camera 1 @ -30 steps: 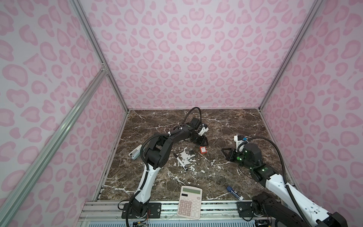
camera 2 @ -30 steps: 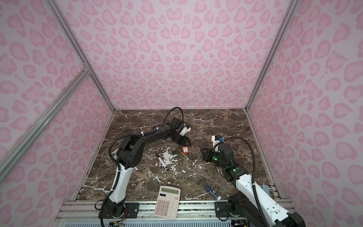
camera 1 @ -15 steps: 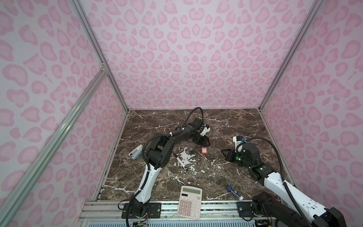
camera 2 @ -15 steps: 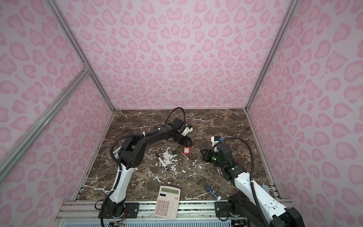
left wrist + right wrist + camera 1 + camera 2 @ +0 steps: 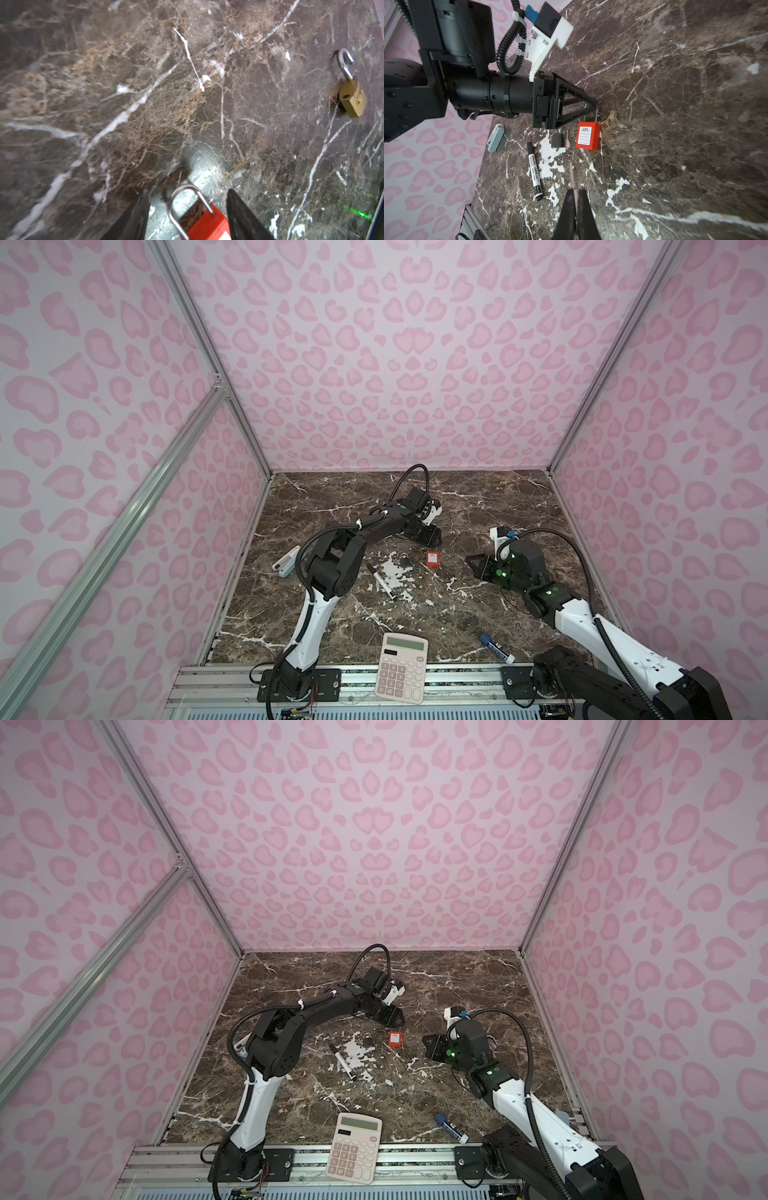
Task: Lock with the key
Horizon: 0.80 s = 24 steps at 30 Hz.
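Observation:
A red padlock (image 5: pixel 432 560) (image 5: pixel 395 1040) lies on the marble table, label up (image 5: pixel 587 136). My left gripper (image 5: pixel 432 537) (image 5: pixel 187 193) is open and straddles the red padlock's steel shackle (image 5: pixel 182 199) with a gap on both sides. To the right, my right gripper (image 5: pixel 469 560) (image 5: pixel 576 190) is shut on a thin key (image 5: pixel 571 176) whose blade sticks out past the fingertips toward the lock. It is well short of the lock.
A small black padlock (image 5: pixel 557 140) with a key (image 5: pixel 566 139) beside it lies next to the red one. A brass padlock (image 5: pixel 352 97) has its shackle open. Also there: a black marker (image 5: pixel 384 583), a calculator (image 5: pixel 401 668), a blue pen (image 5: pixel 496 649) and a pale blue case (image 5: pixel 286 562).
The left gripper's jaws have spread wider around the red padlock's shackle. The padlock stays on the table. The right arm holds nearly still with the key.

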Each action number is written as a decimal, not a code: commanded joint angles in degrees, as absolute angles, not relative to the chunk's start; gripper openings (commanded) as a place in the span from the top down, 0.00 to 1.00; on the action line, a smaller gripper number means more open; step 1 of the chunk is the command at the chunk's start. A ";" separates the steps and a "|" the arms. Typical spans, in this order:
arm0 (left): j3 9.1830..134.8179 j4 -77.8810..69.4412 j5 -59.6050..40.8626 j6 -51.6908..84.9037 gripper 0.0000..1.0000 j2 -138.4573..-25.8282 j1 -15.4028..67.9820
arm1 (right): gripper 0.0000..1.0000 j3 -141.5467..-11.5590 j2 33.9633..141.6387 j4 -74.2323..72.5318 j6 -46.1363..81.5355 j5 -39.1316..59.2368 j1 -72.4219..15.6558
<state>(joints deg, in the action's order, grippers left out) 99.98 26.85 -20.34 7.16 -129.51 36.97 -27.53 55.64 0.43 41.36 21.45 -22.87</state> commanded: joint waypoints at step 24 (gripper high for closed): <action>97.58 32.04 -8.90 3.69 0.47 -126.65 38.76 | 1.00 -28.83 57.91 -0.33 40.74 22.73 -22.84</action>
